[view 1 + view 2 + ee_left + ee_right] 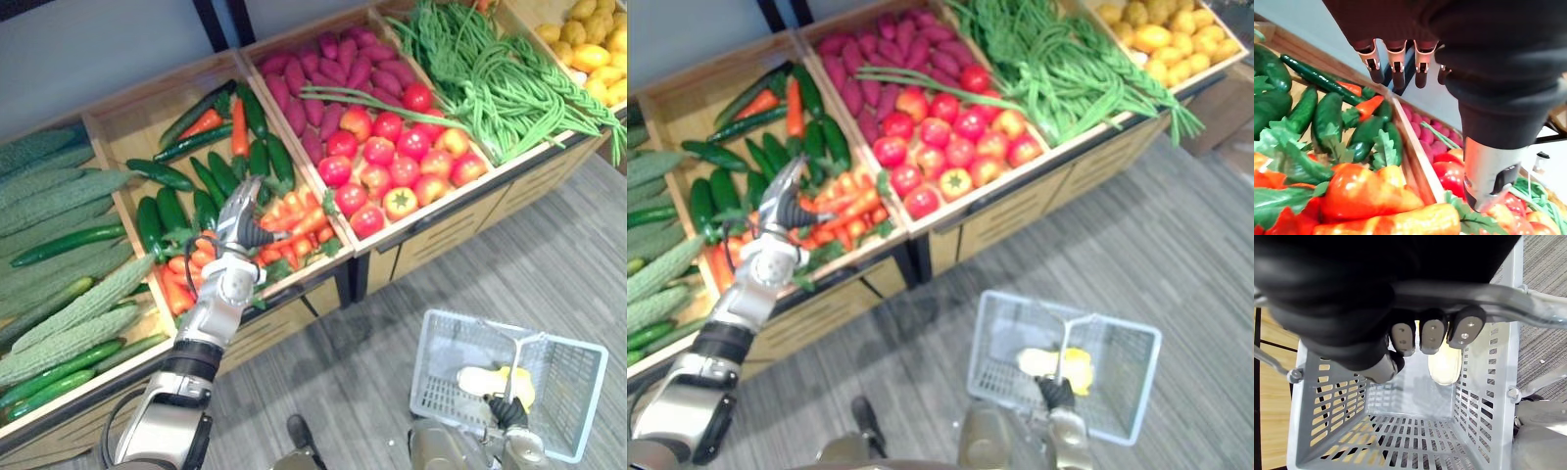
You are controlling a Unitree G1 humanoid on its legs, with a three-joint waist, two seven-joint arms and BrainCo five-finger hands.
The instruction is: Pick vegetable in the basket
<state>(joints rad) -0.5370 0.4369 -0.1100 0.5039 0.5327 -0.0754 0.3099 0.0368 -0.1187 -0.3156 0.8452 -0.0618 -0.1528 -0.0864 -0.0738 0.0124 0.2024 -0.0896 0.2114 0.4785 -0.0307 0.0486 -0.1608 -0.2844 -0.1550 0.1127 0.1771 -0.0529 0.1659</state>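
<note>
My left hand [238, 223] hovers over the front of a wooden bin of orange carrots [294, 220] and dark green cucumbers [162, 211]. Its fingers [1396, 63] are straight and hold nothing, with the carrots [1366, 191] just below them. My right hand [509, 411] is curled round the metal handle [1528, 308] of a grey plastic basket [441, 357], which hangs low over the floor at the lower right. A pale yellow vegetable [1444, 364] lies in the basket [1327, 421].
The wooden stand has more bins: bitter gourds [59, 294] at the left, purple sweet potatoes [323, 73] and red tomatoes [392, 157] in the middle, long green beans [490, 69] and yellow produce [588, 49] at the right. Grey floor lies in front.
</note>
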